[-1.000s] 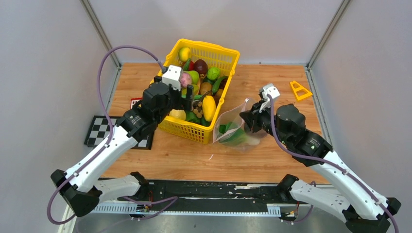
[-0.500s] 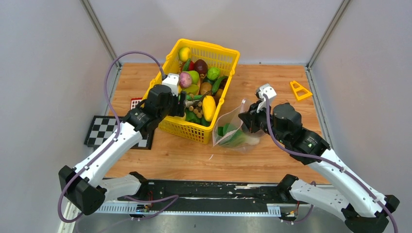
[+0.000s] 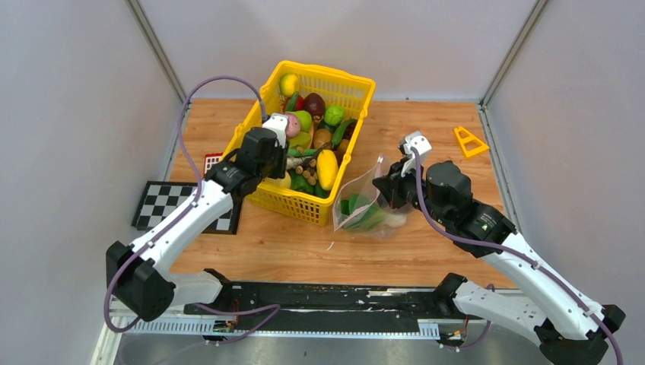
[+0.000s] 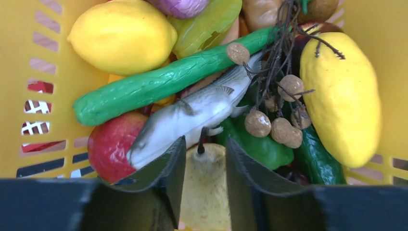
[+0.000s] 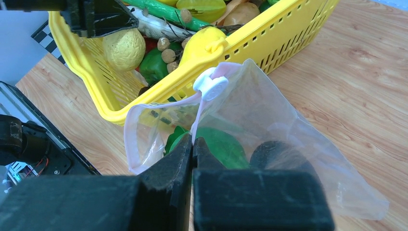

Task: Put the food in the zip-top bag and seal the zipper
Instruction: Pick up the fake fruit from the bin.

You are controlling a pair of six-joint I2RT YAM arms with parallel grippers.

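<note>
**Pear sits between the left fingers; bag mouth waits just right of the basket**

In the left wrist view the left fingers stand partly spread at the bottom centre of the frame. A pale yellow pear fills the gap between them. Its dark stem points up the frame and its body runs down towards the wrist, so its long axis lies along the fingers and they would close across its narrower width. Whether they already press on it, I cannot tell.

A grey toy fish lies slantwise just above the pear, with its head close beside the left-hand fingertip. A red apple sits under it at lower left, and a green pepper is just right of the other fingertip. A clean lift probably depends on the fish staying out of the pinch.

All of this lies inside the yellow basket at upper centre of the top view. The zip-top bag lies on the counter just right of the basket's near corner and already holds green food.

The right fingers are pressed together on the pink zipper, just below its white slider. The mouth gapes towards the basket. The left arm is the one at the food, so the pear's way to the bag runs rightwards over the basket wall.
</note>
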